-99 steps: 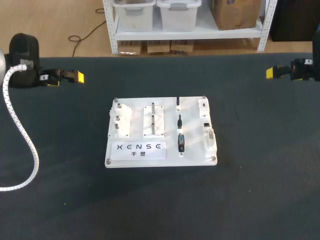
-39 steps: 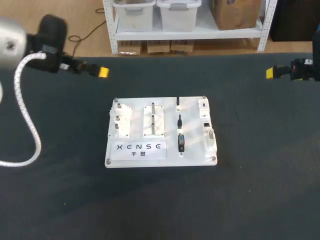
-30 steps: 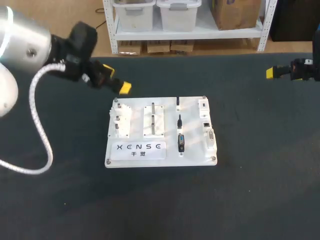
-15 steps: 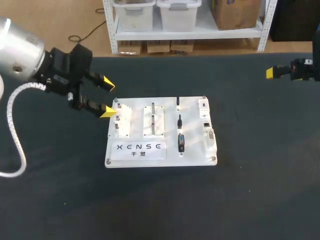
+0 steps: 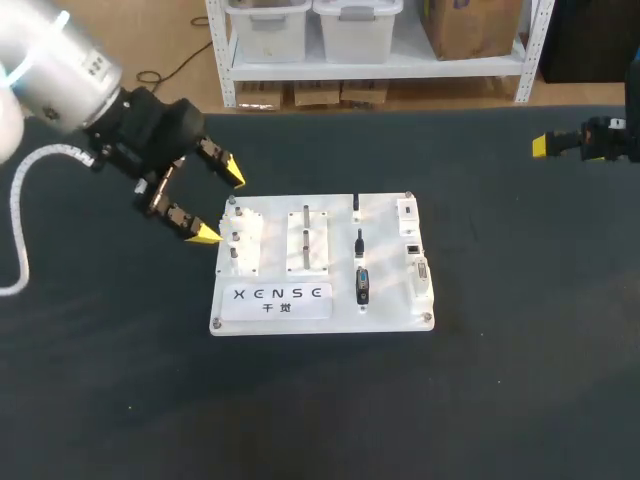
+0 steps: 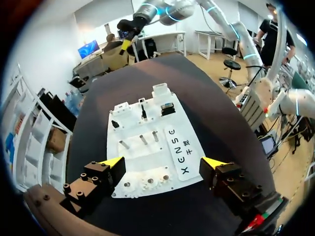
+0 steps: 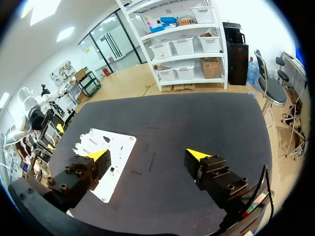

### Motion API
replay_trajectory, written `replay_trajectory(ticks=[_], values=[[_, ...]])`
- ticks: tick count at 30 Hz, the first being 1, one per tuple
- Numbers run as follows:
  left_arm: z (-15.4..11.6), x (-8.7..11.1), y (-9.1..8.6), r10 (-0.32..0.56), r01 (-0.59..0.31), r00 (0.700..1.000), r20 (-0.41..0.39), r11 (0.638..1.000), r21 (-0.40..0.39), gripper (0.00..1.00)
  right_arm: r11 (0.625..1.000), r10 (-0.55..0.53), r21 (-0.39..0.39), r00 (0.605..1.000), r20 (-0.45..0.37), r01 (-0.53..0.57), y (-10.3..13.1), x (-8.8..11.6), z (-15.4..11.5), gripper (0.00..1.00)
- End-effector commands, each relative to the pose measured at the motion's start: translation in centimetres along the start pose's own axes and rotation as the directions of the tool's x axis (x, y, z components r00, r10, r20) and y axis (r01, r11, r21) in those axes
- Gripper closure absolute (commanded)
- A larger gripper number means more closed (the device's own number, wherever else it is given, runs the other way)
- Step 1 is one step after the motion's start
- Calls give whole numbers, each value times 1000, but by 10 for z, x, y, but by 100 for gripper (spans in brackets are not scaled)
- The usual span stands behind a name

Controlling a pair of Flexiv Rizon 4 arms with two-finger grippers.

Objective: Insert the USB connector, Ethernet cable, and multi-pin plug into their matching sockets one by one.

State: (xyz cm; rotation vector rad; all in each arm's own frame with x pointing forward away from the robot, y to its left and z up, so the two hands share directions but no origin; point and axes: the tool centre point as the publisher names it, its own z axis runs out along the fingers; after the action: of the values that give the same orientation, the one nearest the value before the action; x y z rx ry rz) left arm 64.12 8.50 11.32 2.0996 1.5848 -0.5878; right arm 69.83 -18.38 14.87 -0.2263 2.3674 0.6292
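The multi-pin plug (image 5: 362,285), dark with a blue face, stands in its holder on the white board (image 5: 320,265), nearest the robot in a column of three plugs. Behind it stand the middle plug (image 5: 359,242) and the thinner rear plug (image 5: 356,205) (which of these two is USB and which Ethernet cannot be told). The sockets (image 5: 415,250) line the board's right edge, just beside that column; none holds a plug. The board lies in the middle of the dark table (image 5: 520,330).

The left gripper (image 5: 219,203) is at the board's left edge, fingers spread wide and holding nothing. In the left wrist view the board's near edge (image 6: 152,147) lies between the two yellow tips of the left gripper (image 6: 163,162); neither tip touches the board. The right gripper (image 5: 540,146) sits well apart at the table's rear right. In its own wrist view the right gripper (image 7: 147,154) is spread open and empty over bare table, with the board (image 7: 118,142) ahead beside one finger.

Half a second ago the left gripper's tips were stacked almost one above the other; now they are slanted, the rear tip further over the board's corner. The right gripper, board and plugs have not shifted.
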Motion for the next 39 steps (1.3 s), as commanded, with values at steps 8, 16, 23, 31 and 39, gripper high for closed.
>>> replay_trajectory(ticks=[8,16,23,31,39], values=[[21,-2,5,-242,243,970,-17,969,53,0,1000,0,3,1000,0,0,0,0,0,0],[25,-6,11,-308,308,951,-3,951,-36,0,1000,0,3,1000,0,0,0,0,0,0],[25,-9,17,-319,318,948,8,945,-78,0,1000,0,3,1000,0,0,0,0,0,0],[23,-15,26,-335,338,941,45,934,-113,0,1000,0,3,1000,0,0,0,0,0,0],[22,-22,32,-382,397,916,126,908,-133,0,1000,0,3,1000,0,0,0,0,0,0]])
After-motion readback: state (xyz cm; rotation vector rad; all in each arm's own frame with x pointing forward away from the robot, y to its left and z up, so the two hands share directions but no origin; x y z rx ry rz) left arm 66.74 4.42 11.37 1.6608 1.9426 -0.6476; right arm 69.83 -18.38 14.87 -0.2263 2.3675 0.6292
